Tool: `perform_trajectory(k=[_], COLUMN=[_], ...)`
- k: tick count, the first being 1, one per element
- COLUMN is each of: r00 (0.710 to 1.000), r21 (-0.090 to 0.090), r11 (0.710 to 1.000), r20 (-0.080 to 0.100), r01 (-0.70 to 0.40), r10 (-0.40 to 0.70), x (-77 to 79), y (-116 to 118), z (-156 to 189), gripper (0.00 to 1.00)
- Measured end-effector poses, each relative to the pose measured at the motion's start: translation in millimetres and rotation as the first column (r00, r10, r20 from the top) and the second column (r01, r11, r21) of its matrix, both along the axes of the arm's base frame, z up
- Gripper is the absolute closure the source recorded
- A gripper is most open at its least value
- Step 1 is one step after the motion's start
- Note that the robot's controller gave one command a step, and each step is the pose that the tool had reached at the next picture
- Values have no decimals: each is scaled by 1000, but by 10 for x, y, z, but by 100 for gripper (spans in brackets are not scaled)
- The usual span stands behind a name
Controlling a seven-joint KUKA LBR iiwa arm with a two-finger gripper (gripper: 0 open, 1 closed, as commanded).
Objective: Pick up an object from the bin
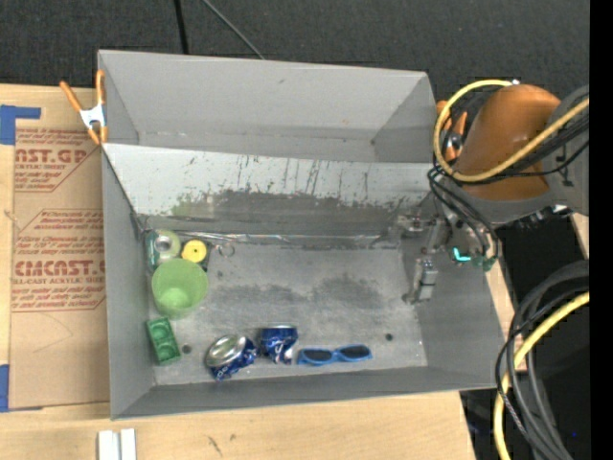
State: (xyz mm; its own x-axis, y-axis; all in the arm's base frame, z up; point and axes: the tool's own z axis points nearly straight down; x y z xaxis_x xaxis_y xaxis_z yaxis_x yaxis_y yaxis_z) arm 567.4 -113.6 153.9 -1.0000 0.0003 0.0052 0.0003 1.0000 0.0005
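Note:
My gripper (420, 287) hangs low at the right side of the bin, over bare floor near the right wall. Nothing lies under it. The nearest loose thing is a pair of blue sunglasses (333, 356), flat by the front wall, down and to the left of the gripper. Left of the sunglasses lies a crushed blue can (279, 343), and beside that a crushed silver and blue can (229, 355). The gripper touches none of them.
Along the left wall sit a light green cup (177, 287) on its side, a small yellow disc (194, 252), a pale round piece (165, 246) and a dark green block (162, 340). The arm with its orange cover and cables stands over the bin's right rim.

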Motion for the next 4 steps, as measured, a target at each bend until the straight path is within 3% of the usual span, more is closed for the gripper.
perform_trajectory(k=[1,2,3,4], r00=[979,949,950,959], r21=[4,1,0,-4], r11=[979,949,950,960], r20=[-1,12,5,15], r01=[-203,-316,-311,-281], r10=[203,316,311,281], x=[-588,-792,-804,-672], y=[565,1269,1236,1041], z=[-578,-762,-761,787], gripper=[0,0,100,100])
